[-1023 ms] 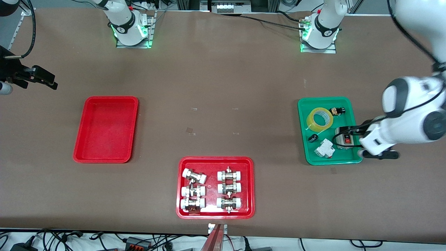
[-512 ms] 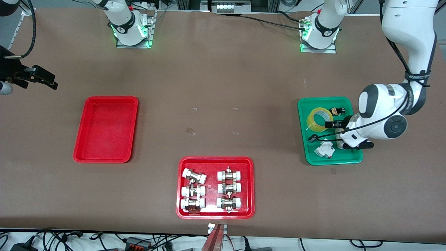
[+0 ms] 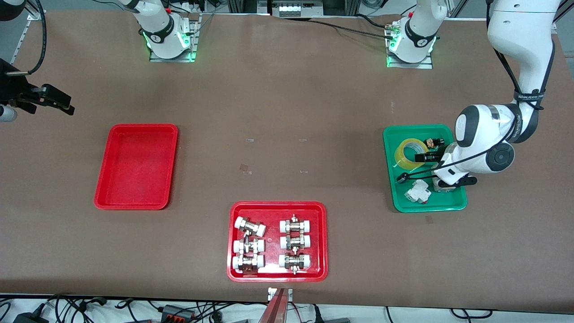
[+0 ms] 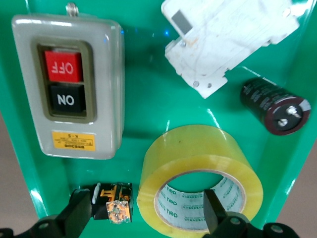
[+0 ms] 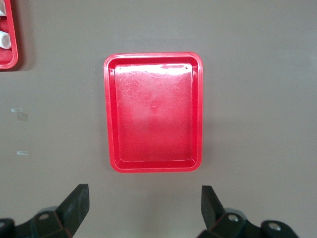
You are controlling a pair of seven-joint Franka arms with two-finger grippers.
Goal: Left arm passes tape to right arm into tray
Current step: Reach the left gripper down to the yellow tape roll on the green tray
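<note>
The yellow tape lies flat in the green tray at the left arm's end of the table. My left gripper is open just over that tray. In the left wrist view the tape sits between my left gripper's fingers: one finger is over the roll's hole, the other is past a small orange-black part. The plain red tray is empty. My right gripper waits open, high over the table's end beside it. The right wrist view shows that gripper and the tray.
The green tray also holds a grey OFF/ON switch box, a white breaker, a black capacitor and the orange-black part. A red tray with white-capped fittings sits nearest the front camera.
My left arm has swung in over the green tray and brought its gripper up to the tape. The right arm has not moved.
</note>
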